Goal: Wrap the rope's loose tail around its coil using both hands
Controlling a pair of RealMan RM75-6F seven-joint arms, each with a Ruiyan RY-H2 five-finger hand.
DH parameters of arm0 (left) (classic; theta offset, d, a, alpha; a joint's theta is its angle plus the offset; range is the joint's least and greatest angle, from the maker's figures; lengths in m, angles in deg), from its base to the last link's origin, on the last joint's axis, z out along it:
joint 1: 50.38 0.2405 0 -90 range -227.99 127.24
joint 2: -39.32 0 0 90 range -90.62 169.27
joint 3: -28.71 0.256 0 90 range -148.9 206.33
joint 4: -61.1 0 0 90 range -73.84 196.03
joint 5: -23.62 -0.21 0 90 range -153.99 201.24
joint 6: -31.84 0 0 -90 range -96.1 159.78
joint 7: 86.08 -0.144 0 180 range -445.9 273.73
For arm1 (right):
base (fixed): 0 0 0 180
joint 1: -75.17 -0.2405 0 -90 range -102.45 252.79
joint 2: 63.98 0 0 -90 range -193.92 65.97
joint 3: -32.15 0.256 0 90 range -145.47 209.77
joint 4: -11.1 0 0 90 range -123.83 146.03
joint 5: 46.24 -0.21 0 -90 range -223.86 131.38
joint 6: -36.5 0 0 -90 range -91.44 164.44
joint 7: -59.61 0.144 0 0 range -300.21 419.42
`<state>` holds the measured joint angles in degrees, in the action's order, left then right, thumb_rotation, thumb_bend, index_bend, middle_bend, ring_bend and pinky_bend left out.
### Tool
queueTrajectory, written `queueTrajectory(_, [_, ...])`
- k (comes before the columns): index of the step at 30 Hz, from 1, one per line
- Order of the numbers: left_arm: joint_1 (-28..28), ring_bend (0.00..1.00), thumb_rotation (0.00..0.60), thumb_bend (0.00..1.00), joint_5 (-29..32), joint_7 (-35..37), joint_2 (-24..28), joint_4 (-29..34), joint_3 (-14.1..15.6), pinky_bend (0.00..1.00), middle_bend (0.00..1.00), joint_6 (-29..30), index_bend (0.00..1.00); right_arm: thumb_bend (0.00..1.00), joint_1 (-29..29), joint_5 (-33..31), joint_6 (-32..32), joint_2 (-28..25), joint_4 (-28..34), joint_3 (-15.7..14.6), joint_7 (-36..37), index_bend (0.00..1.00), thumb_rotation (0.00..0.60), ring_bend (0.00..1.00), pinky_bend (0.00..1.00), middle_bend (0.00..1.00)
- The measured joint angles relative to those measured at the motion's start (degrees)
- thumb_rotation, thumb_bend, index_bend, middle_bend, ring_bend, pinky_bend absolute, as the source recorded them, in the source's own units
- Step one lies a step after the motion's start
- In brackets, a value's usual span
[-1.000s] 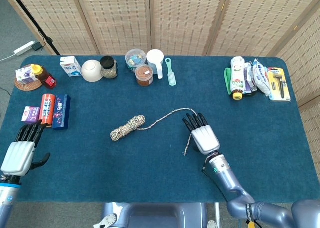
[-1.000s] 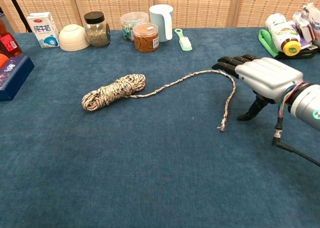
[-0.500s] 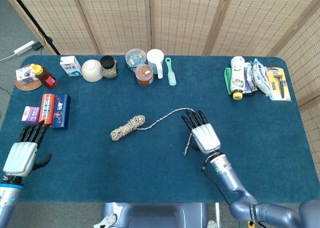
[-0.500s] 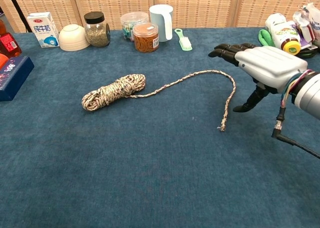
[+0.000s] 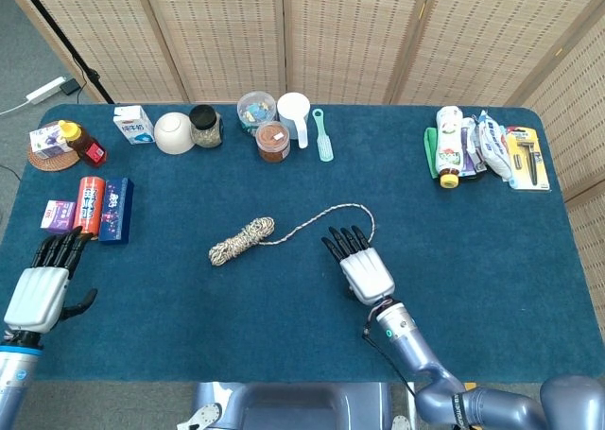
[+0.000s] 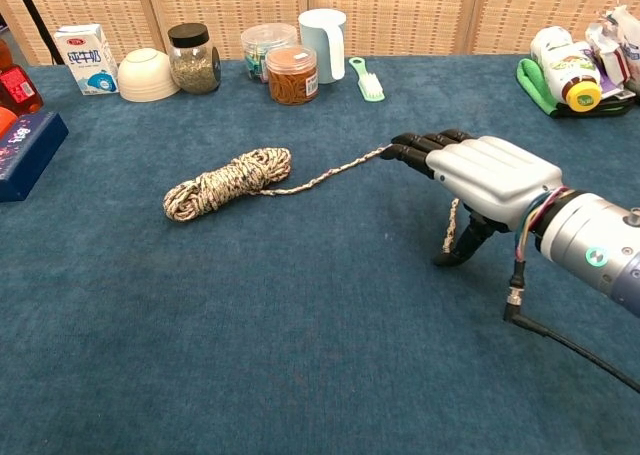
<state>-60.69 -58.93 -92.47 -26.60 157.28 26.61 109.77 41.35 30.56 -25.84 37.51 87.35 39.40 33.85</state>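
Note:
The speckled rope coil (image 5: 242, 240) lies left of the table's middle, also visible as the coil (image 6: 228, 182) in the chest view. Its loose tail (image 6: 330, 173) runs right, arcs, and comes back down under my right hand (image 6: 480, 175). That hand (image 5: 359, 265) hovers palm down over the tail's end (image 6: 452, 225) with fingers stretched toward the coil and the thumb pointing down beside the rope; it holds nothing. My left hand (image 5: 43, 283) sits at the table's front left edge, fingers extended and empty, far from the rope; the chest view does not show it.
Along the back edge stand a milk carton (image 6: 83, 58), bowl (image 6: 146, 74), jars (image 6: 193, 58), an orange-filled tub (image 6: 291, 74), a white cup (image 6: 325, 30) and a green brush (image 6: 368, 79). Boxes (image 5: 102, 208) lie at the left, bottles and packets (image 5: 477, 146) at the back right.
My right hand has moved left toward the coil and now covers the tail's end. The rope and my left hand have stayed put.

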Motion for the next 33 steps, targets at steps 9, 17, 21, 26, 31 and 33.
queueTrajectory(9, [-0.06,0.0,0.6,0.28,0.07,-0.1,-0.07,-0.03,0.04,0.02,0.0,-0.11,0.0,0.0,0.23,-0.57,-0.14,-0.03,-1.78,-0.12,-0.6,0.0,0.6,0.0,0.0,0.0])
queueTrajectory(17, [-0.09,0.0,0.6,0.28,0.22,-0.48,-0.25,-0.02,0.04,0.02,0.0,-0.14,0.0,0.0,0.34,-1.21,-0.67,-0.85,-4.21,0.55,-1.36,0.0,0.6,0.0,0.0,0.0])
queueTrajectory(21, [-0.13,0.0,0.6,0.28,0.24,-0.62,-0.3,-0.01,0.07,0.02,0.0,-0.22,0.0,0.0,0.35,-1.72,-0.76,-1.09,-5.59,0.81,-2.23,0.0,0.6,0.0,0.0,0.0])
queueTrajectory(26, [-0.12,0.0,0.6,0.28,0.27,-0.66,-0.29,0.03,0.07,0.02,0.0,-0.16,0.0,0.0,0.17,-2.23,-0.95,-1.5,-6.97,1.3,-3.79,0.0,0.6,0.0,0.0,0.0])
queueTrajectory(31, [-0.06,0.0,0.6,0.28,0.18,-0.56,-0.21,0.11,0.1,0.02,0.0,-0.02,0.0,0.0,-0.38,-2.67,-1.54,-2.14,-8.53,2.46,-5.86,0.0,0.6,0.0,0.0,0.0])
queueTrajectory(33, [-0.06,0.0,0.6,0.28,0.18,-0.49,-0.17,0.12,0.09,0.02,0.0,-0.01,0.0,0.0,-0.57,-2.84,-1.89,-2.49,-8.64,2.95,-6.24,0.0,0.6,0.0,0.0,0.0])
